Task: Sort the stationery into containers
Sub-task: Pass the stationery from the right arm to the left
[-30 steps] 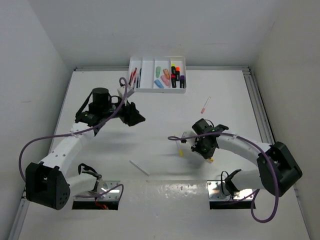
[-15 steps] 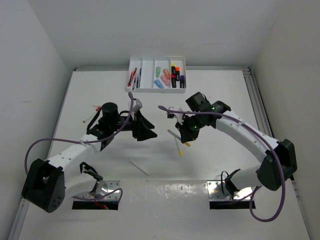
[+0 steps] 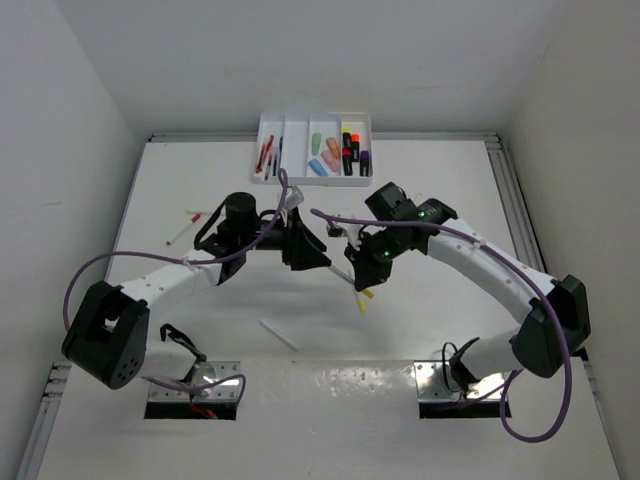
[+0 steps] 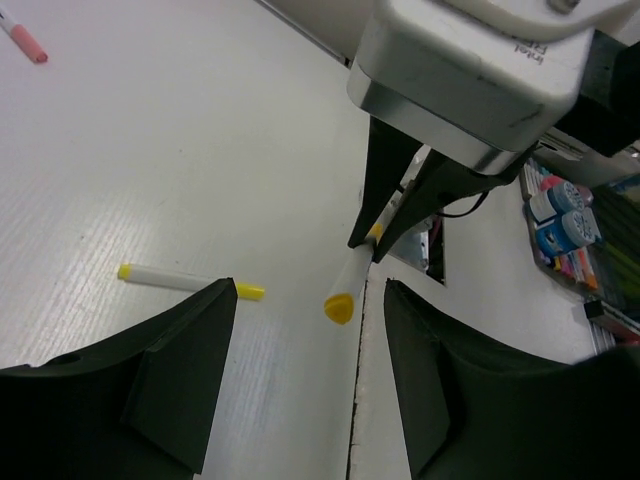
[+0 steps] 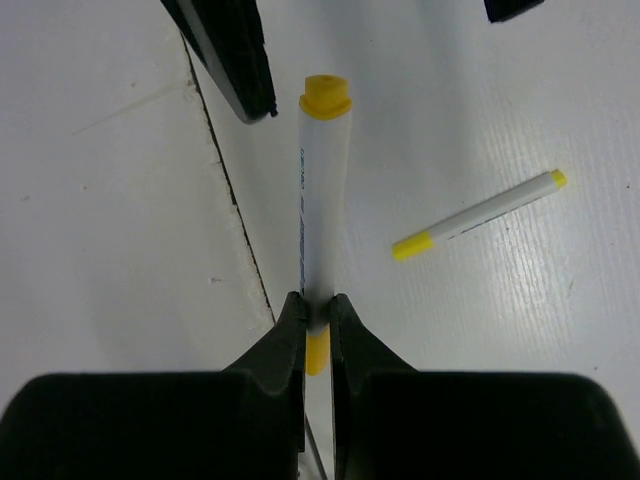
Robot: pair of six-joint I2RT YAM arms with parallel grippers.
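**Right wrist view: yellow-capped pen clamped; left fingers apart**

Right gripper (image 5: 318, 312) is closed tight on a white pen with yellow ends (image 5: 322, 200), gripping near its lower end. The pen is held off the table (image 3: 450, 190) and points at the left gripper (image 4: 310, 300). The left gripper's fingers stand apart and empty, just short of the pen's tip. A second white-and-yellow pen (image 5: 480, 213) lies flat on the table nearby. At the far edge, the white tray (image 3: 315, 119) holds red pens (image 3: 266, 152) in its leftmost compartment and highlighters (image 3: 335, 152) in the two right ones. A pink-tipped pen (image 3: 185, 228) lies to the left, and a white stick (image 3: 278, 335) near the front.
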